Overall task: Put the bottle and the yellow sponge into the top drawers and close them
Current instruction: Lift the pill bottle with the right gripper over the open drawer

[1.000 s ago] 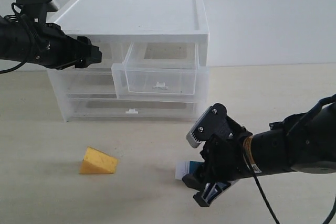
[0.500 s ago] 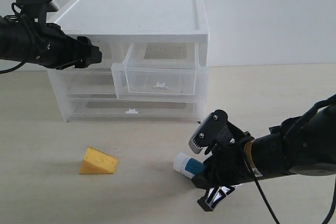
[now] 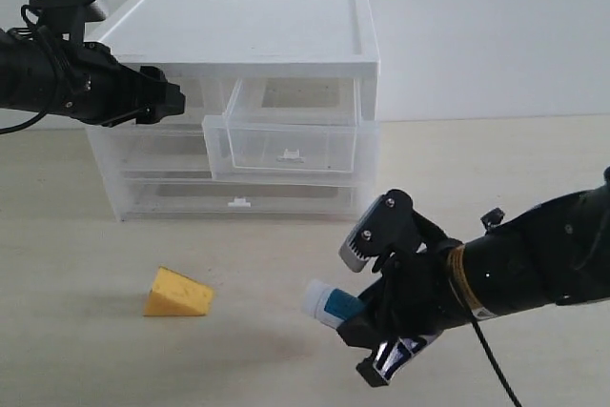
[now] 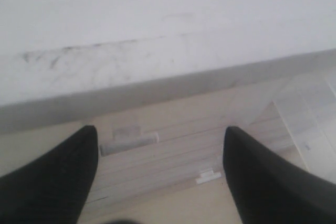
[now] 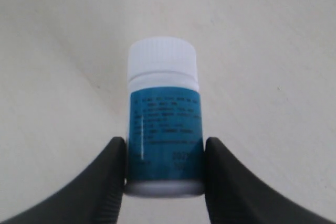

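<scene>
My right gripper (image 3: pixel 355 321) is shut on the bottle (image 3: pixel 327 301), a small white one with a teal-blue label. It hangs just above the table with its cap pointing left. In the right wrist view the black fingers (image 5: pixel 107 182) clamp the lower end of the bottle (image 5: pixel 164 124). The yellow sponge (image 3: pixel 177 294) lies on the table at front left. The right top drawer (image 3: pixel 286 145) stands pulled out and empty. The left top drawer (image 3: pixel 205 100) looks pushed in. My left gripper (image 3: pixel 173 102) hovers open just in front of it, and a white tab handle (image 4: pixel 128 144) shows between its fingers.
The white cabinet (image 3: pixel 238 30) stands at the back left against a pale wall. Its two full-width lower drawers (image 3: pixel 233 199) are pushed in. The pulled-out drawer juts over the table in front of the cabinet.
The right gripper has closed on the bottle and raised it off the table, shifting it slightly left. The left arm has not moved.
</scene>
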Robot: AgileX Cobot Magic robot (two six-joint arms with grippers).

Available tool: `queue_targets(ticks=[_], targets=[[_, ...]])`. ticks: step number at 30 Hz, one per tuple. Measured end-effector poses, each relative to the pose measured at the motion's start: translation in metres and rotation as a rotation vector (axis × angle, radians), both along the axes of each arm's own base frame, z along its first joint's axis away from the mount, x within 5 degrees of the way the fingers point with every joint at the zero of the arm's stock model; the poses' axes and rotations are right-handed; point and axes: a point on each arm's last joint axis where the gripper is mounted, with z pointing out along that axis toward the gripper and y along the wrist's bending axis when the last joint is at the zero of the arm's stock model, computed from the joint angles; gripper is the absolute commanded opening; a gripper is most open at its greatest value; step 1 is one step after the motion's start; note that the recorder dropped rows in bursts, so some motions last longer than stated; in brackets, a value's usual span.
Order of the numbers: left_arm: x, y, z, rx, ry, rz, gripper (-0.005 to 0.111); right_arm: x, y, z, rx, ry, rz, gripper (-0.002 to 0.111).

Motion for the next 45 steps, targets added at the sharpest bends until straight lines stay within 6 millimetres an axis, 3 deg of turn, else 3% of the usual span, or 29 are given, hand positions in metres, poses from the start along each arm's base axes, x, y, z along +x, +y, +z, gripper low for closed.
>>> queue_targets(ticks=[12, 19, 24, 31, 35, 38, 45], targets=[[0.000, 0.000, 0.000, 0.000, 0.000, 0.000, 0.064, -0.025, -0.002, 0.084, 0.193, -0.047, 0.022, 0.000], [0.000, 0.000, 0.000, 0.000, 0.000, 0.000, 0.064, -0.036, 0.027, 0.126, 0.304, -0.058, 0.101, 0.000], [0.000, 0.000, 0.000, 0.000, 0.000, 0.000, 0.064, -0.034, 0.044, 0.155, 0.365, -0.112, 0.121, 0.000], [0.000, 0.000, 0.000, 0.000, 0.000, 0.000, 0.064, -0.015, 0.045, 0.186, 0.384, -0.260, 0.011, 0.000], [0.000, 0.000, 0.000, 0.000, 0.000, 0.000, 0.064, -0.004, 0.047, 0.199, 0.392, -0.321, -0.037, 0.000], [0.000, 0.000, 0.000, 0.000, 0.000, 0.000, 0.064, 0.011, 0.052, 0.198, 0.375, -0.347, -0.087, 0.000], [0.000, 0.000, 0.000, 0.000, 0.000, 0.000, 0.064, 0.042, 0.058, 0.171, 0.277, -0.370, -0.216, 0.000]])
